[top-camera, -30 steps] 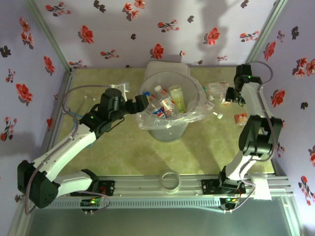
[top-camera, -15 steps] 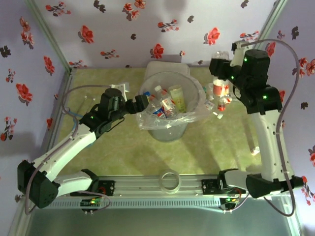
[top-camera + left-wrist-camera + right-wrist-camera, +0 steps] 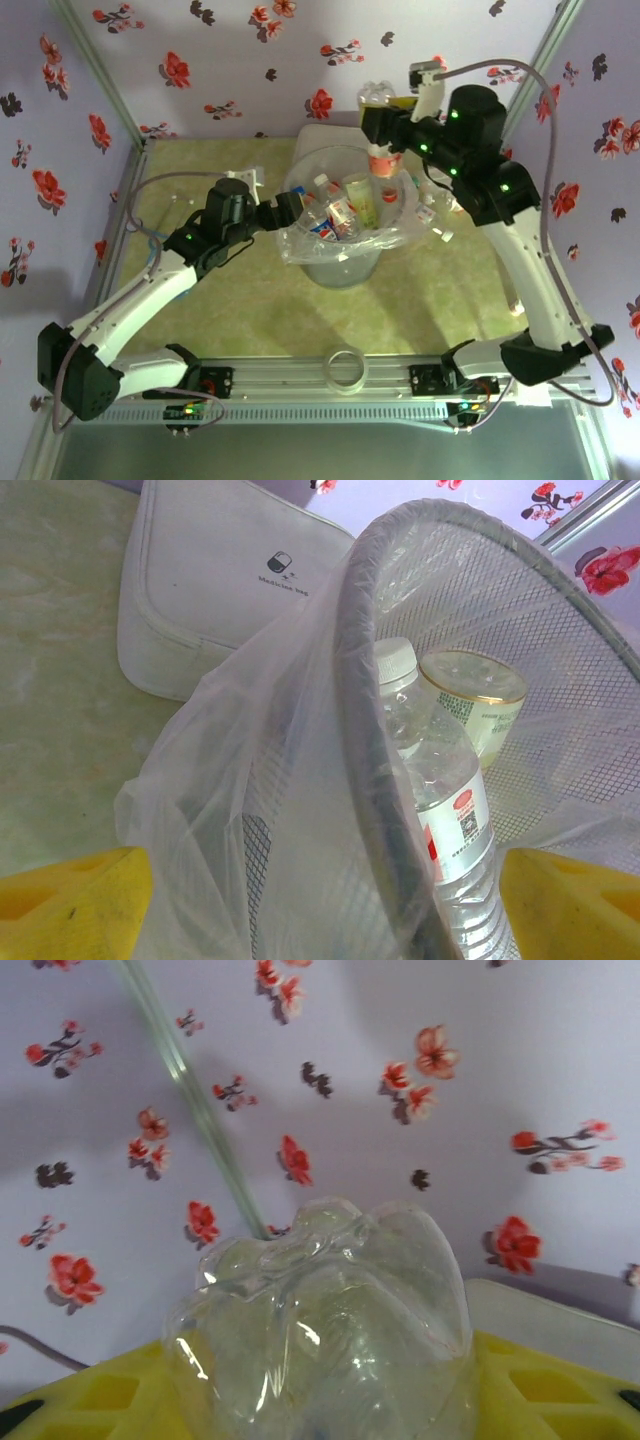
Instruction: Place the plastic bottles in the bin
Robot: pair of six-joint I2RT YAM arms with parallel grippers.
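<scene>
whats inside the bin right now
Several plastic bottles lie in the bin, including a white-capped bottle with a red label. The crinkly liner and overlapping bottles hide the bottom, so I cannot count them.

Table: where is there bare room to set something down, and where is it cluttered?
Barest is the green mat between the bin and the clear ring by the near rail. Crowded: right of the bin, where loose bottles lie, and at its left rim, where the left tool sits. A white box stands behind it.
</scene>
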